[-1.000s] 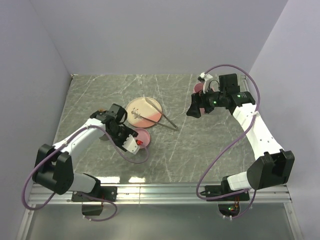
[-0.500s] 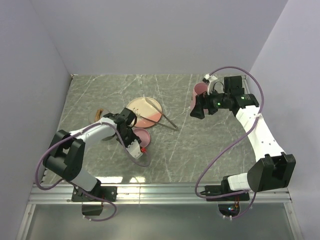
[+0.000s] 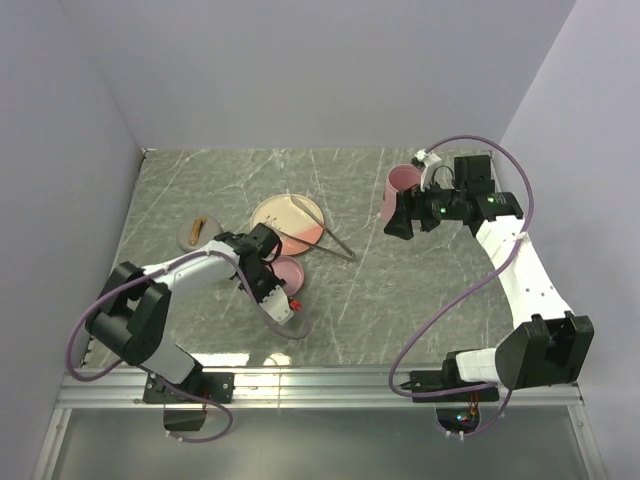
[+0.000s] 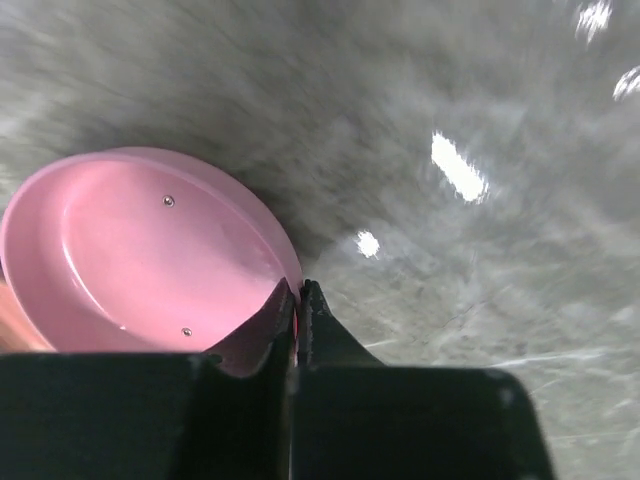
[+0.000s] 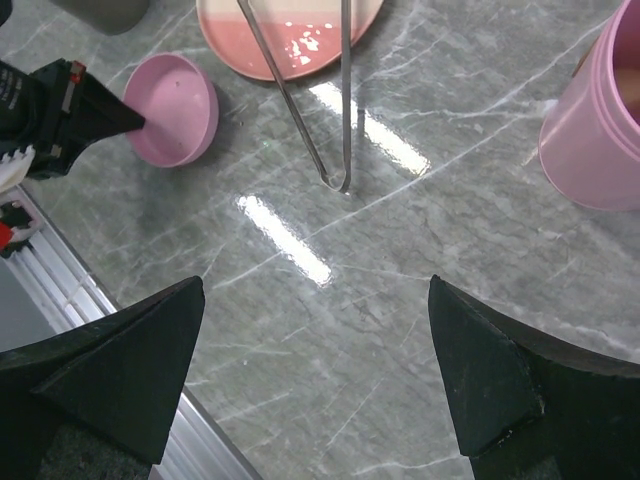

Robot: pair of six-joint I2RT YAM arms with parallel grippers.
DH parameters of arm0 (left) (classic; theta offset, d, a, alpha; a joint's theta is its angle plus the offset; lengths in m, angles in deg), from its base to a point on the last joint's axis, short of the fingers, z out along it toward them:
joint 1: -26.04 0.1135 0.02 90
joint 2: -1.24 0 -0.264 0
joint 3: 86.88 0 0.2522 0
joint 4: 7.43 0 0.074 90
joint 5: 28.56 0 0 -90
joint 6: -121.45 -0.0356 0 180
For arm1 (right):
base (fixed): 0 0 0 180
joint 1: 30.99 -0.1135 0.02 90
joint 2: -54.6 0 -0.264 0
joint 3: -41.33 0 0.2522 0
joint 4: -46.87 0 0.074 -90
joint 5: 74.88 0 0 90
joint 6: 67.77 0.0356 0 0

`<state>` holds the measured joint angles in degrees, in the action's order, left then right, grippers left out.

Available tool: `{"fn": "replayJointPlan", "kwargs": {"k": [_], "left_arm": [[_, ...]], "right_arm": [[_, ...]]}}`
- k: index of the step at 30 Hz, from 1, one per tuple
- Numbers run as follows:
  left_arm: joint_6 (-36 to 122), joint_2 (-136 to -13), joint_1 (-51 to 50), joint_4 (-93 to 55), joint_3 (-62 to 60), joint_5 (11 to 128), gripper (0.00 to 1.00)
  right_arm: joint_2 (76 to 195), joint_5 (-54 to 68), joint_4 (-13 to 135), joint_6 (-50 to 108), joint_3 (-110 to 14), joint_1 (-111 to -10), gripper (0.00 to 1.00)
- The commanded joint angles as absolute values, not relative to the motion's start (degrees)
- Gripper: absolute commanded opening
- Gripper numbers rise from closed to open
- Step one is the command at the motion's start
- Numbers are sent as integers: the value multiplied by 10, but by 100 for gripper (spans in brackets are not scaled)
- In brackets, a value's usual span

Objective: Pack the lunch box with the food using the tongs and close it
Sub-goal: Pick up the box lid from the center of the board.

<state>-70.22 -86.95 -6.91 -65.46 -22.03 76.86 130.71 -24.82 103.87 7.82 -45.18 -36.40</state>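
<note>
L tool (image 4: 298, 288) pinches pink bowl (image 4: 140, 240) rim so we can drag it; R tool (image 5: 316, 285) wide, empty, near tongs (image 5: 291, 100).

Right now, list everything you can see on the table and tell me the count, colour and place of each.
table: one, grey-green marble, under everything
plate: one, pink and cream, centre-left
tongs: one pair, silver, open ends lying across the plate, joined end on the table
lid: one, pink, shallow and round, near side of the plate
lunch box: one, pink, tall and round, far right
grey dish: one, grey, far left
brown piece: one, brown, on the grey dish; too small to identify
left gripper: one, black, shut on the lid's rim
right gripper: one, black, open, above the table beside the lunch box
</note>
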Motion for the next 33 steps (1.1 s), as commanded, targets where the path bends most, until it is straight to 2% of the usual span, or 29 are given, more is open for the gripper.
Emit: {"fn": "replayJointPlan", "kwargs": {"k": [1,5,6,8,12,14,20,24,26,33], "left_arm": [[-629,-817,-86,-698,-178,848,0],[-482,-780,-88,-706,-92,981,0],[-390,-774,-86,-699,-74,1004,0],[-315,-764,-79,-682,-27,1078,0],[-31,-730,-71,-538,3,1157,0],[69,-704,-69,-411,-10,1163,0],[445,-668,-27,-152,-29,1184,0],[636,-652,26,83,-42,1172,0],[731,-653,61,141,-40,1152,0],[810,-647,91,214,-15,1086,0]], "right_arm": [[1286,-264,1018,92,-460,-357,100],[1284,-265,989,123,-472,-351,100],[1282,-265,978,140,-477,-350,100],[1280,-267,947,169,-485,-341,100],[1281,-275,877,221,-506,-328,100],[1281,-279,855,265,-511,-321,100],[1266,-309,723,404,-486,-313,100],[1248,-342,550,542,-446,-313,100],[1242,-347,475,640,-424,-313,100],[1310,-336,219,894,-433,-349,100]]}}
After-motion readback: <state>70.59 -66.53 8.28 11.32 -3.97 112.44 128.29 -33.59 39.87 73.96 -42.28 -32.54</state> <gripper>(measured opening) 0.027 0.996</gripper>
